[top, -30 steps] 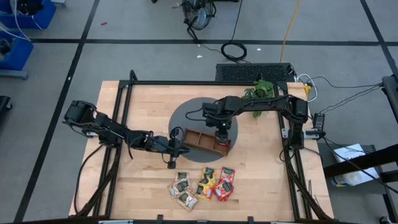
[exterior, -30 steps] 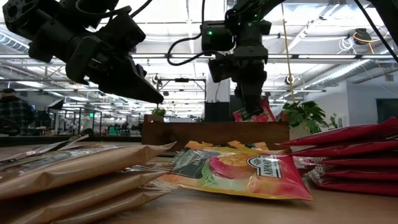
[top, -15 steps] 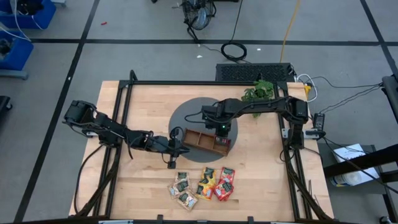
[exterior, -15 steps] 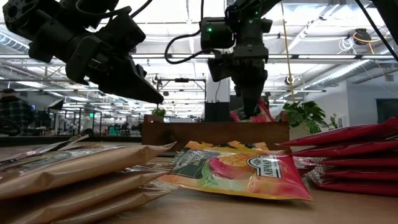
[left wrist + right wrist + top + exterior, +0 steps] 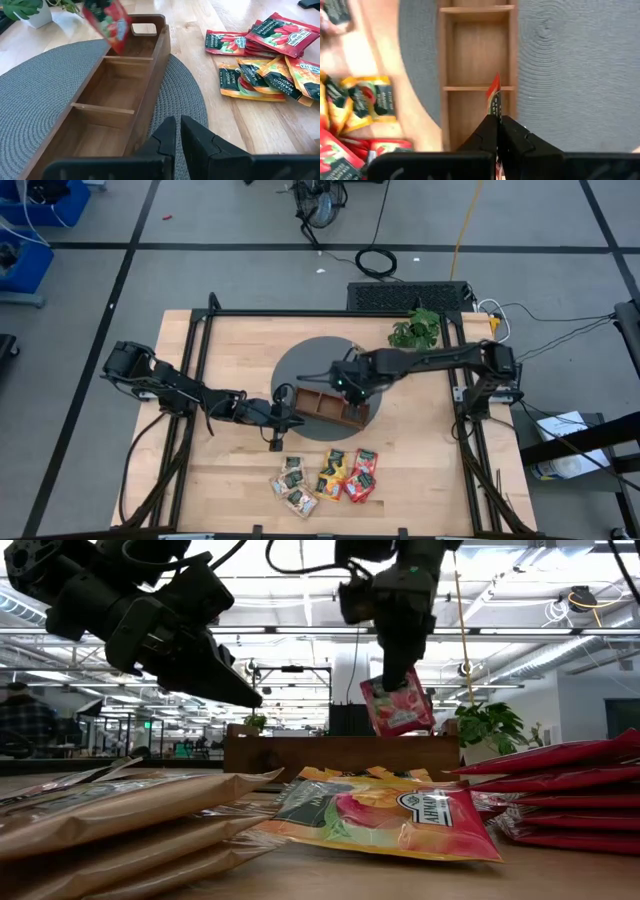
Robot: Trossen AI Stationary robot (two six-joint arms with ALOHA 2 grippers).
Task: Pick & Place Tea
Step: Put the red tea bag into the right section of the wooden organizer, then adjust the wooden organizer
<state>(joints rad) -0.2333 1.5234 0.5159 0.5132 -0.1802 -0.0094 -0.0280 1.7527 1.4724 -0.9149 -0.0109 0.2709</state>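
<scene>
Red sachet [image 5: 397, 706] lifted, right hand [image 5: 392, 677] above tray [image 5: 340, 752]

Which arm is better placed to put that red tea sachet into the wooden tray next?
The right arm, likely. Its gripper is shut on the red sachet, hanging just above the wooden tray. The left gripper sits shut and empty at the tray's other end.

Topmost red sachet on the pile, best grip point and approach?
Pinch the topmost red sachet's free outer edge, coming from above at a shallow angle. It lies flat on the other red sachets, so only an overhanging edge offers a pinch. Judgement only.
</scene>
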